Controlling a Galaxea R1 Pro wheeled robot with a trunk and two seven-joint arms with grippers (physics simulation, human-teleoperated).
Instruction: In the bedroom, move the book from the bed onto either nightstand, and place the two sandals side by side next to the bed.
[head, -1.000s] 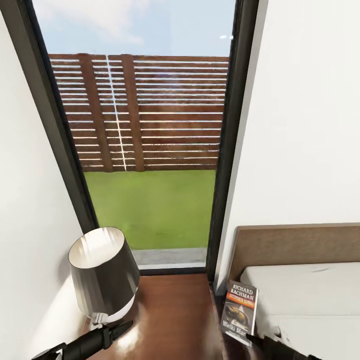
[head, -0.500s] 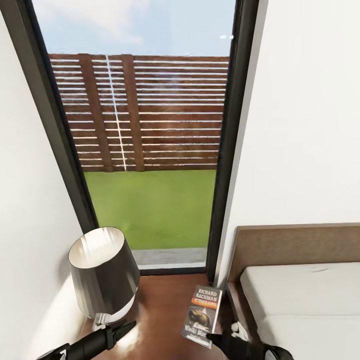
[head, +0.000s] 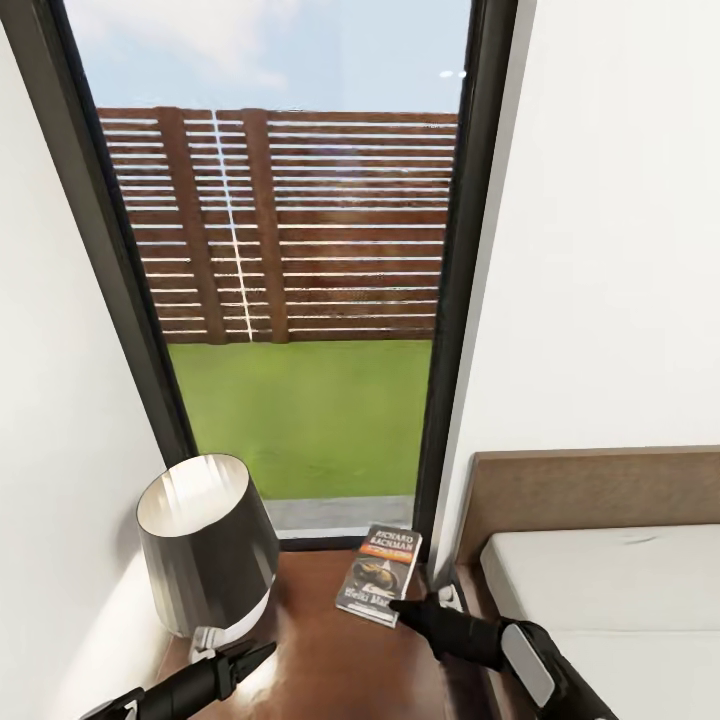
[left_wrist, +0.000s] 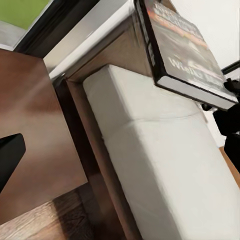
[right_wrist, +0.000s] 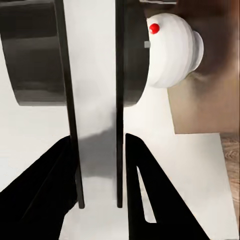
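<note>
One book (head: 379, 575) being carried edge-clamped in the right gripper (head: 402, 607) above the nightstand (head: 330, 650) for setting down beside the lamp (head: 208, 545), left gripper (head: 262, 651) idling nearby, jaw gap indiscernible.

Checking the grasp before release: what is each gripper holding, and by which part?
The right gripper pinches the book by its lower edge, above the nightstand. The left gripper holds nothing.
</note>
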